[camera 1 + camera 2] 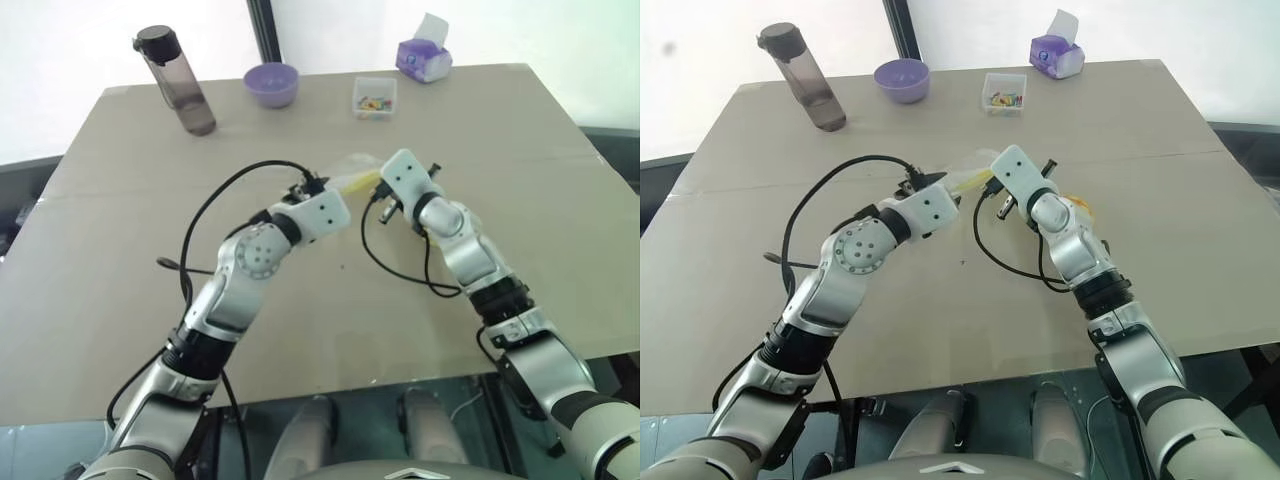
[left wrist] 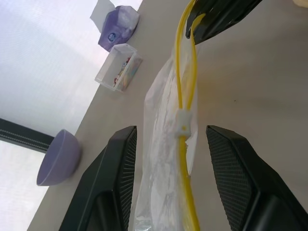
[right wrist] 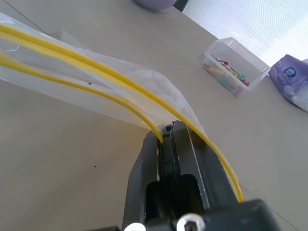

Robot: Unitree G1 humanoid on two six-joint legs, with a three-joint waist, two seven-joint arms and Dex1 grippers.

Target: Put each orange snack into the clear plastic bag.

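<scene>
The clear plastic bag (image 2: pixel 166 144) is held mid-frame above the bench (image 1: pixel 520 150); the right hand (image 3: pixel 167 132) is clamped on its yellow seal strip, while the left hand (image 2: pixel 171 180) is spread around it, pads apart. Risk: one-sided grip, so the mouth may sag shut. An orange snack (image 1: pixel 1077 208) is partly visible behind the right arm.

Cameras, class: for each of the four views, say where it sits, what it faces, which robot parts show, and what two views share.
Left eye view: head, looking down over the table; both arms.
Right eye view: same scene from beside it.
Left wrist view: between the left pincer fingers, open around the clear plastic bag.
Right wrist view: along the right pincer, shut on the bag's yellow strip.
Shared: both wrist views show the small clear box.
</scene>
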